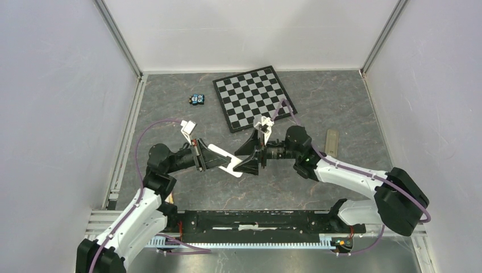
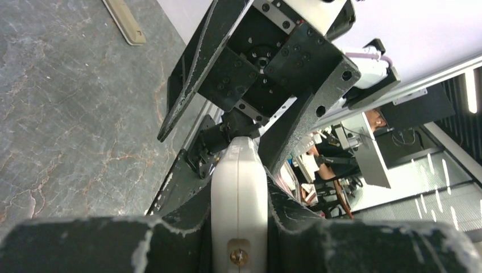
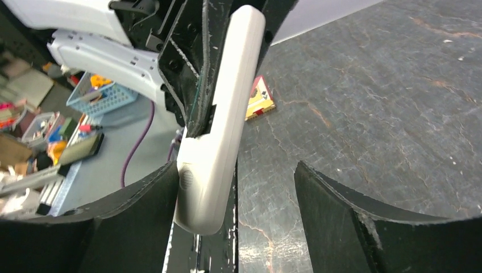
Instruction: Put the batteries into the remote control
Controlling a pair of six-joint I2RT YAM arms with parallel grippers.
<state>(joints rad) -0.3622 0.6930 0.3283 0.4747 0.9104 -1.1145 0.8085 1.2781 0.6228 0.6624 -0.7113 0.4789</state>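
Note:
The white remote control (image 1: 225,160) hangs in the air between my two arms, seen edge-on, its buttons not showing. My left gripper (image 1: 206,157) is shut on one end of it; in the left wrist view the remote (image 2: 239,187) is clamped between both fingers. My right gripper (image 1: 248,160) is open around the other end; in the right wrist view the remote (image 3: 219,136) lies against the left finger (image 3: 136,222) and the right finger (image 3: 347,222) stands apart. A small dark and blue object (image 1: 197,99), perhaps the batteries, lies far left on the table.
A black and white checkerboard (image 1: 254,96) lies at the back middle. A tan strip (image 1: 332,142) lies just behind my right forearm and also shows in the left wrist view (image 2: 124,23). White walls enclose the grey marbled table (image 1: 170,102).

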